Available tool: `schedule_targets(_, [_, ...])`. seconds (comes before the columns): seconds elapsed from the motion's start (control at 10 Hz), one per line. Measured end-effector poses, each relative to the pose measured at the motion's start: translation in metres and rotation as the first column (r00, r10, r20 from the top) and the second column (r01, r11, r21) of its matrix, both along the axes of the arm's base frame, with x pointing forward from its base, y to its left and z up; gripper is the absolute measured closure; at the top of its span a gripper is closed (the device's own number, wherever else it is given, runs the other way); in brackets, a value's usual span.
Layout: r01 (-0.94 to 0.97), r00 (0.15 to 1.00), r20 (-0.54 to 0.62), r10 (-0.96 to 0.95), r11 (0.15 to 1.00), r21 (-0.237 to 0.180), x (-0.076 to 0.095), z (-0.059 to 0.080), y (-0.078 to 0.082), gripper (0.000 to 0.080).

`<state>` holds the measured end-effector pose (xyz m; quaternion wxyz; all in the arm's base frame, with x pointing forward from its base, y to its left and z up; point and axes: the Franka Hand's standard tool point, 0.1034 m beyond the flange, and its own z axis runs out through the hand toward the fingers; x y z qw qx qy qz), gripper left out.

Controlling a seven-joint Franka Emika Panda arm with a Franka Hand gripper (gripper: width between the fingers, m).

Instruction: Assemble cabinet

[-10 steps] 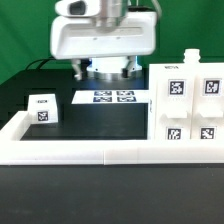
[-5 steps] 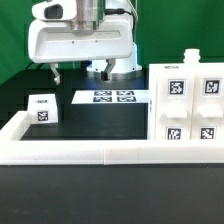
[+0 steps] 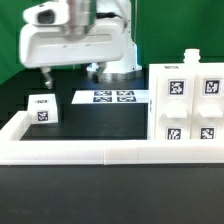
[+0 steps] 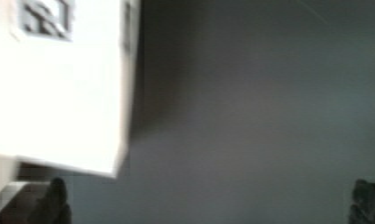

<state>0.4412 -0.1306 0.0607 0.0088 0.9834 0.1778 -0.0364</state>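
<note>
**Exterior view.** You see the cabinet [image 3: 186,110] as a white box-shaped body standing on the black worktop [image 3: 100,122] at the exterior view's right. Its facing side carries 4 black-and-white square tags in 2 rows, and a small knob rises from its top edge. A small white tagged panel [image 3: 42,108] sits well apart from it, at the exterior view's left. The marker board [image 3: 112,97] lies flat between the 2. The gripper [image 3: 68,72] hangs above the worktop behind the small panel, with its fingers [image 3: 46,73] spread wide and holding nothing.

**Wrist view.** Only here do you see both dark fingertips at opposite edges, with bare worktop between them. A white tagged slab [image 4: 59,90] fills 1 corner, and you cannot tell which part it is. The cabinet does not appear in this view.

**Enclosure.** The low white rail frame [image 3: 80,152] borders the worktop, and the cabinet, small panel and marker board lie inside it. You cannot see into the cabinet.
</note>
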Motion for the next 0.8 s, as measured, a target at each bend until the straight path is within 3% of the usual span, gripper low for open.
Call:
schedule_targets(0.5, [0.025,0.999,-0.032,-0.025,1.0,-0.003,-0.011,-0.021,-0.045,0.0002])
schedule_targets(0.8, [0.009,0.999,-0.044,-0.009,1.0,-0.003,-0.013,-0.03,-0.056,0.0002])
